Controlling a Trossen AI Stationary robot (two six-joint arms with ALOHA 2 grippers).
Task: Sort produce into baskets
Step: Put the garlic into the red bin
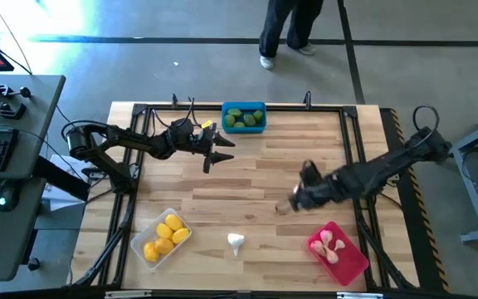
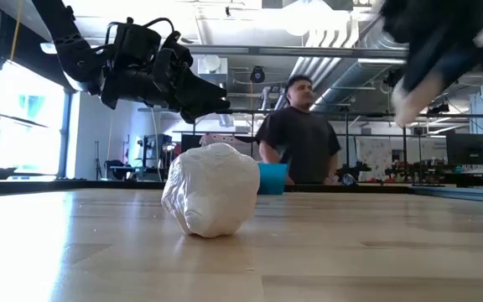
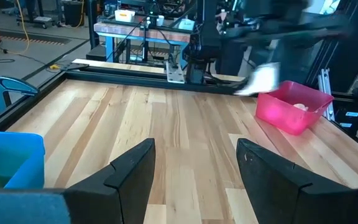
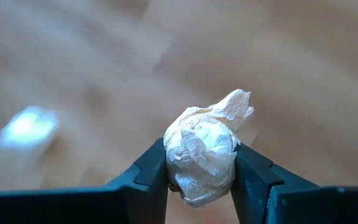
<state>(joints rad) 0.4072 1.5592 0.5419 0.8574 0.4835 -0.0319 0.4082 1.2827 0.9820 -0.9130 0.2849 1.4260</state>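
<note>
Right gripper (image 4: 201, 171) fingers clamp garlic bulb (image 4: 202, 152); no legible writing.

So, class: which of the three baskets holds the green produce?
The blue basket at the table's far edge; the clear one holds yellow lemons, the red one whitish garlic bulbs.

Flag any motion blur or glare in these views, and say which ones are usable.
High view: glare on the floor at top left, right gripper smeared. Low view: sharp on the whitish garlic-like bulb lying on the wooden table; the right arm is blurred. Left wrist view: sharp, far arm streaked. Right wrist view: the held garlic bulb crisp, table behind blurred.
</note>
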